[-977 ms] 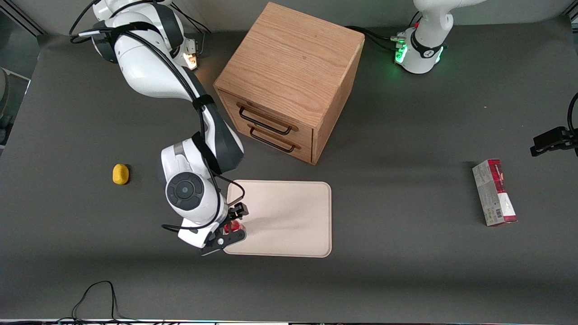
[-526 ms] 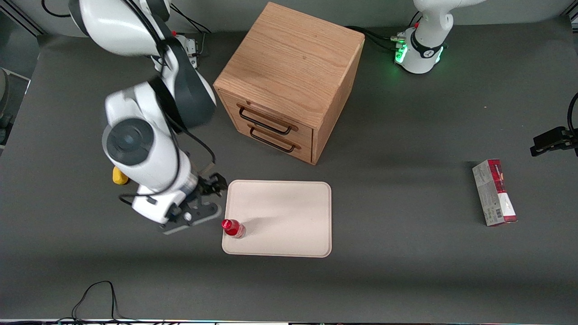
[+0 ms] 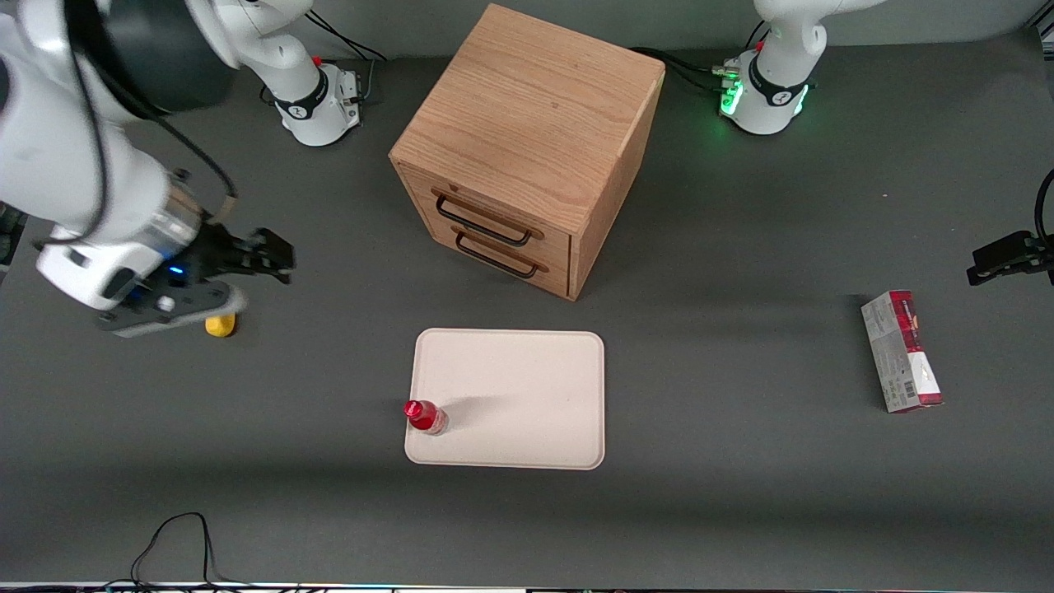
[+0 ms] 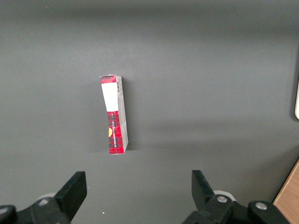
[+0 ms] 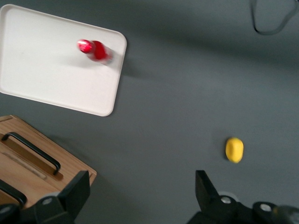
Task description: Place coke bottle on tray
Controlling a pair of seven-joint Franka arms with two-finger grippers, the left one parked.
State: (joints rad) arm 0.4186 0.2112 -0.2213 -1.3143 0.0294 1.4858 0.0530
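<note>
Grey tabletop lies bare all round the tray, with wide open strips on the side nearer the front camera and toward both ends of the table. The tray is a pale cream rectangle with rounded corners and a low rim; its long edges run along the table's length. Farther from the front camera than the tray stands an oak drawer cabinet, set at an angle, its two black-handled drawers facing the tray; a clear band of table separates them.

On the tray stands the coke bottle, upright, long axis vertical, red cap up. It sits just inside the tray's rim at the corner nearest the front camera on the working arm's end, with most of the tray's surface unoccupied. In the right wrist view the bottle shows the same spot, close beside the tray's rounded corner.

Well apart from both, the gripper hangs above the table toward the working arm's end, over a small yellow object. Its fingers are spread wide and hold nothing, touching nothing. A red-and-grey carton lies flat toward the parked arm's end.
</note>
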